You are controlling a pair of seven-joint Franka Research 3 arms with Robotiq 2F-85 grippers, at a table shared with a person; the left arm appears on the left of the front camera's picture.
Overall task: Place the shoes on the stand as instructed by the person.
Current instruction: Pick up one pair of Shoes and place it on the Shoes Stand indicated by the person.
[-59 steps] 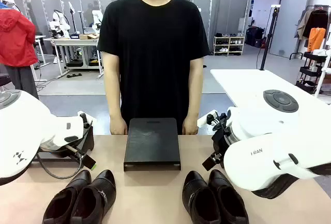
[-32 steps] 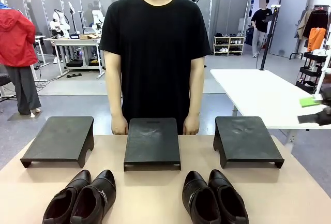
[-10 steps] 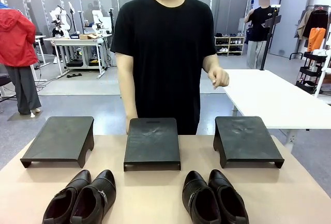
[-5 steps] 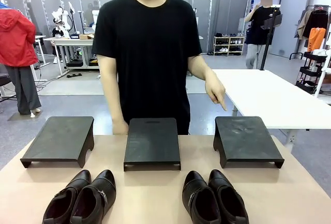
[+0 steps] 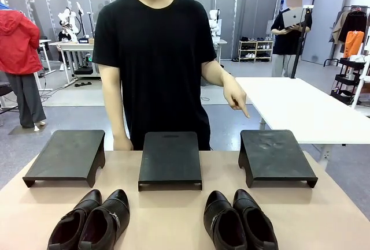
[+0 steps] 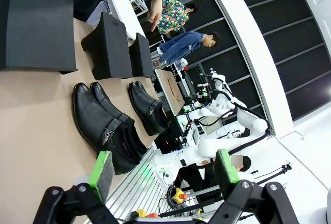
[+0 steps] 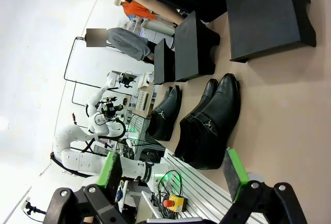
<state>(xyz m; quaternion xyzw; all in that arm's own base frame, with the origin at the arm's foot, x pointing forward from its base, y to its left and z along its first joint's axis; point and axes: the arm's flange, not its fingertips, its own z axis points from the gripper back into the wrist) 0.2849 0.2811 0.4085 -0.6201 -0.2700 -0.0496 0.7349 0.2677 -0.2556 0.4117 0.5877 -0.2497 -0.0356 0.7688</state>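
Observation:
Two pairs of glossy black shoes stand at the table's near edge: the left pair, with a silver buckle strap, and the right pair. Behind them are three black stands, left, middle and right. The person's hand points a finger down toward the right stand; the other hand rests at the far table edge. My left gripper is open and empty, off the table's side, beyond the buckle pair. My right gripper is open too, beyond the other pair.
A white table stands behind at the right. Bare tabletop lies between the two pairs and around the stands. A bystander with a laptop stands far back. Aluminium framing runs along the table's near side.
The person has leaned toward picture left, and the raised hand has come down to point at the right stand. Both arms, in the front view several seconds ago, have drawn out of it.

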